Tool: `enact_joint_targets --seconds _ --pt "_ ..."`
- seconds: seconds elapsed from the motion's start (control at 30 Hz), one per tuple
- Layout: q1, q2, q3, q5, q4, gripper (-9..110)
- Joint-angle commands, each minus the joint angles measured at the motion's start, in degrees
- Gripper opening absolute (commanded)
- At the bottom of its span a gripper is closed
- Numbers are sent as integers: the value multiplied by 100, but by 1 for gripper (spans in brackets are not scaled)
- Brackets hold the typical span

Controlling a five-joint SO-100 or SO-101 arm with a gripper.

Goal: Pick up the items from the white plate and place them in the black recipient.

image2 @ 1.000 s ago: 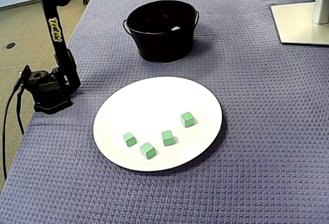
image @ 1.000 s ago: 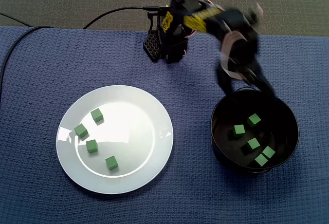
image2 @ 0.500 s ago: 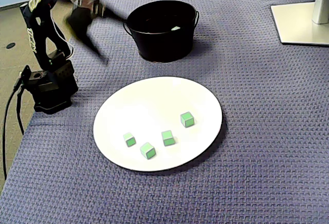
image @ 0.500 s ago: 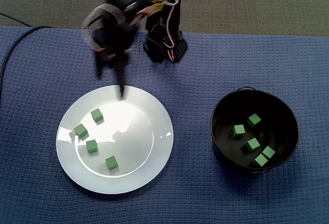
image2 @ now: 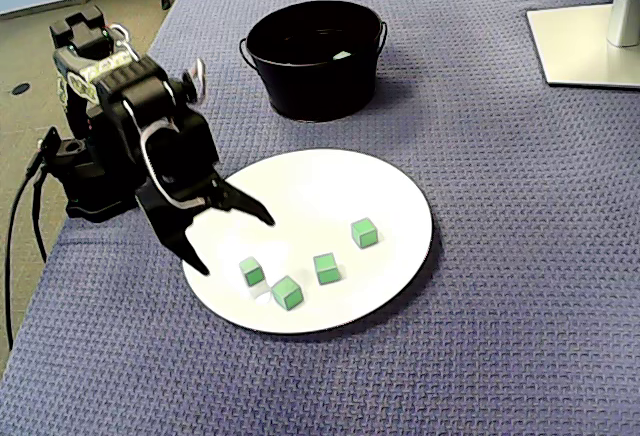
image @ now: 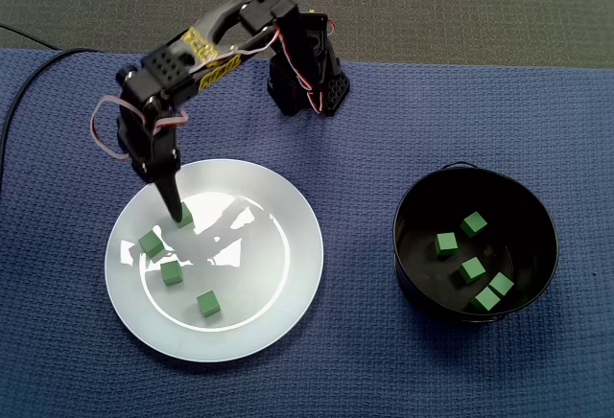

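Gripper (image2: pixel 237 246): spread wide, over plate (image2: pixel 400 196) rim, just beside cube (image2: pixel 251 272) | room: remaining cubes (image2: pixel 327 268) spaced apart, bucket (image2: pixel 315 86) well apart

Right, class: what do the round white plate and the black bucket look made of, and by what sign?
Round white plate: glossy, glazed ceramic or plastic; bright reflections. Black bucket: perhaps painted metal; thin rim, wire handle.

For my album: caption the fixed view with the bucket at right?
Pincer hovers over four green cubes on white plate; five in bucket.
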State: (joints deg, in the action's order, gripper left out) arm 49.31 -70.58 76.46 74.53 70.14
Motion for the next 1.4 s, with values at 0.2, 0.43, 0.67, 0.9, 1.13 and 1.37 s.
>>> enact_joint_targets --seconds 0.2,0.43,0.67,0.9,1.13,1.37 --pt "-211 255 325 -114 -650 42" --pt "-316 149 527 -369 -677 40" --pt "-387 105 756 -536 -835 39" --pt "-483 9 1081 -677 -1107 36" --pt "-545 -105 1424 -721 -1494 31" --pt "-545 -202 1652 -782 -1749 0"
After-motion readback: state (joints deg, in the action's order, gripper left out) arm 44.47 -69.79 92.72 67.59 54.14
